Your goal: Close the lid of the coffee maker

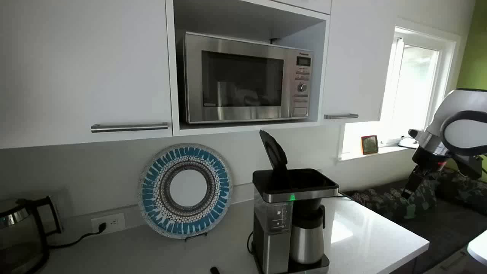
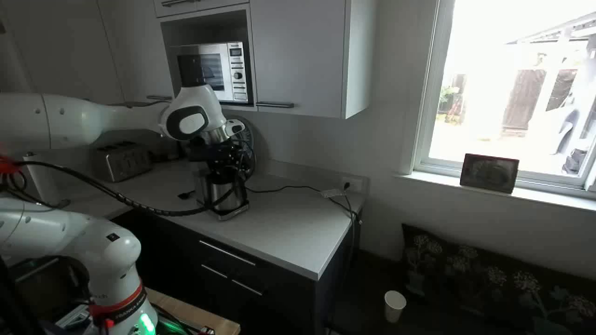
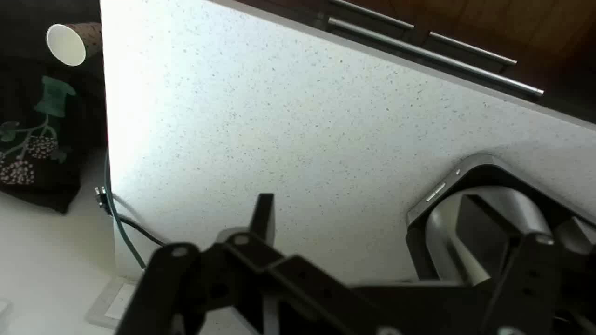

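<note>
The coffee maker [image 1: 277, 247] stands on the counter with its steel carafe [image 1: 307, 243] in place. The black lid [image 1: 274, 150] is raised, leaning up and back from the machine's open top. In an exterior view the arm partly covers the coffee maker [image 2: 226, 193], and I cannot make out the lid there. In the wrist view the machine's base and carafe [image 3: 447, 232] show at the right, behind one finger; the lid is out of view. My gripper [image 3: 368, 204] is open and empty. In an exterior view the gripper [image 1: 410, 186] hangs to the right of the machine, apart from the lid.
A microwave [image 1: 243, 80] sits in the cabinet niche above. A decorated round plate [image 1: 158, 190] leans on the wall, and a glass kettle [image 1: 19, 236] stands at far left. A toaster [image 2: 125, 160] and power cords [image 2: 288, 187] lie along the counter [image 2: 288, 228].
</note>
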Robot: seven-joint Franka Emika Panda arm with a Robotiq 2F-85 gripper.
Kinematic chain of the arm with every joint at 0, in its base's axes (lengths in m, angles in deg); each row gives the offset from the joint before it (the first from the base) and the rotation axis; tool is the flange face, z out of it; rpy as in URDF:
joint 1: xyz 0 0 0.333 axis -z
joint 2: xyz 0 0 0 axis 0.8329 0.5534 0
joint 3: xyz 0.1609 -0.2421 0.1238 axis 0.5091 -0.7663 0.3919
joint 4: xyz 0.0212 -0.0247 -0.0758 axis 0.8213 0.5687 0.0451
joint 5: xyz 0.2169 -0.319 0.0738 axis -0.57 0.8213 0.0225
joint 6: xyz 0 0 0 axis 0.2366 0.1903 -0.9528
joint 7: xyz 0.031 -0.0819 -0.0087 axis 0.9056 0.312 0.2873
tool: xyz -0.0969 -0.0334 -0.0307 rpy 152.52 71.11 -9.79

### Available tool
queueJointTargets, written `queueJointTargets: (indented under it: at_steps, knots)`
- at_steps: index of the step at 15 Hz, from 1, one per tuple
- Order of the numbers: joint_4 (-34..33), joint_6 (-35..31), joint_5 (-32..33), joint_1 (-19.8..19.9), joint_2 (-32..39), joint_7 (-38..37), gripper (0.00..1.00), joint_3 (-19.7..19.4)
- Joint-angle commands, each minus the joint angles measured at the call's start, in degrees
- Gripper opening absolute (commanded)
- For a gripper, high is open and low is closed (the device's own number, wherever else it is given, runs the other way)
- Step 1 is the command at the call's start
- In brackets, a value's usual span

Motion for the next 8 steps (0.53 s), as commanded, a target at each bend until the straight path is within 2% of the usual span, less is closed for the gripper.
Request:
queueJointTargets:
  at_steps: [1, 4, 8]
  knots:
    - [-0.1, 0.1, 0.0, 0.0, 0.0, 0.0, 1.0, 0.0]
    - [-0.1, 0.1, 0.0, 0.0, 0.0, 0.0, 1.0, 0.0]
    - [-1.9, 1.6, -2.0, -4.2, -2.7, 0.0, 1.0, 4.8]
